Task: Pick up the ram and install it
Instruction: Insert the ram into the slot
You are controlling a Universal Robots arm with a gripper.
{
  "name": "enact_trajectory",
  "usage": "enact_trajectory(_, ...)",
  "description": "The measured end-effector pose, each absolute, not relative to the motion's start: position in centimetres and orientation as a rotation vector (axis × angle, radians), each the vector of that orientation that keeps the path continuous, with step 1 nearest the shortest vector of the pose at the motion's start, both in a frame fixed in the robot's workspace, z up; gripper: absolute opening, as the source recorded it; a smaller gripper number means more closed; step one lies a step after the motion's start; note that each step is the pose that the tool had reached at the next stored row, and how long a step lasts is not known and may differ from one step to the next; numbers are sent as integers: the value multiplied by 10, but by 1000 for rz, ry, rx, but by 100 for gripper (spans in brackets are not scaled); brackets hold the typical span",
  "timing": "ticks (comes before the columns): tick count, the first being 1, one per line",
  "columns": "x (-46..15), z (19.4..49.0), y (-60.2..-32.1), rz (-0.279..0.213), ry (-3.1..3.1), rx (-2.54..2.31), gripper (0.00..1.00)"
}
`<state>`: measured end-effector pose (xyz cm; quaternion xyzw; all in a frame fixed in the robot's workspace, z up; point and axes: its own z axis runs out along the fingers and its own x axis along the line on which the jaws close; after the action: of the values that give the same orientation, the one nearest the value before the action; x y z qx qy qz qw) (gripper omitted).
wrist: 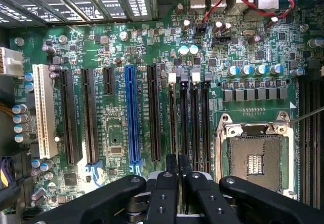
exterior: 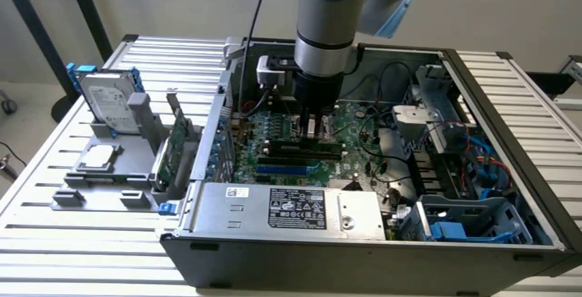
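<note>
While clamped on ram (wrist: 177, 164) over slots (wrist: 188, 117), gripper (wrist: 177, 186) mid-install; needs straight alignment, even press.

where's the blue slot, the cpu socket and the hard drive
blue slot (wrist: 131, 115), wrist view, middle of its length
cpu socket (wrist: 255, 158), wrist view, centre of its pin field
hard drive (exterior: 109, 103), exterior view, its silver face
</note>
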<state>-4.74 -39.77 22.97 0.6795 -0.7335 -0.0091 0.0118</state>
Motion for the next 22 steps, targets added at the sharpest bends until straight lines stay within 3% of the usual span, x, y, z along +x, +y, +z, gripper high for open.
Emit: enact_trajectory(22, -47, 228, -397, -29, -2280, 2127, 13)
